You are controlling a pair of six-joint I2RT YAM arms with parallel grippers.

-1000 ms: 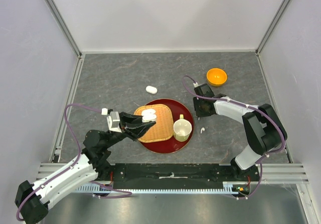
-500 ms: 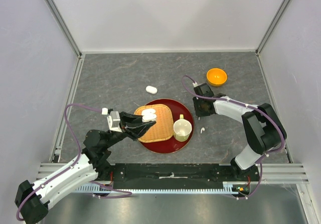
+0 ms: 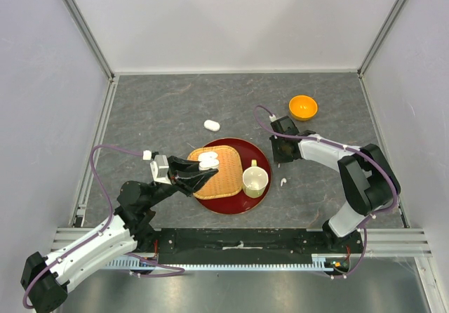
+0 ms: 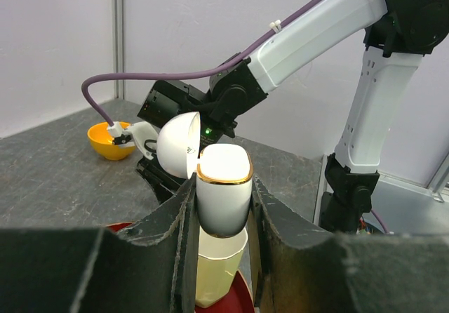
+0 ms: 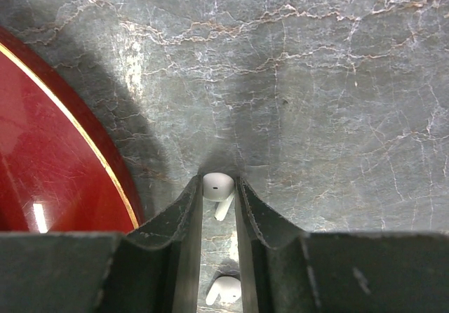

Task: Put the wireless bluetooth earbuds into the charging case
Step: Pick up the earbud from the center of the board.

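Observation:
My left gripper (image 3: pixel 207 167) is shut on a white charging case (image 3: pixel 208 161) and holds it over the woven mat. In the left wrist view the case (image 4: pixel 223 187) sits upright between my fingers, its gold-rimmed mouth showing and its lid (image 4: pixel 177 144) swung open to the left. My right gripper (image 3: pixel 281 157) points down at the table just right of the red tray. In the right wrist view it (image 5: pixel 219 190) is shut on a tiny white earbud (image 5: pixel 218 185) at the fingertips. A second earbud (image 5: pixel 224 290) lies on the table between the fingers, nearer the camera. This second earbud (image 3: pixel 283 182) lies right of the cup.
A round red tray (image 3: pixel 242 204) holds a woven mat (image 3: pixel 221 180) and a cream cup (image 3: pixel 255 179). A closed white case (image 3: pixel 211 125) lies behind the tray. An orange bowl (image 3: pixel 303 107) stands at the back right. Grey walls close in on three sides.

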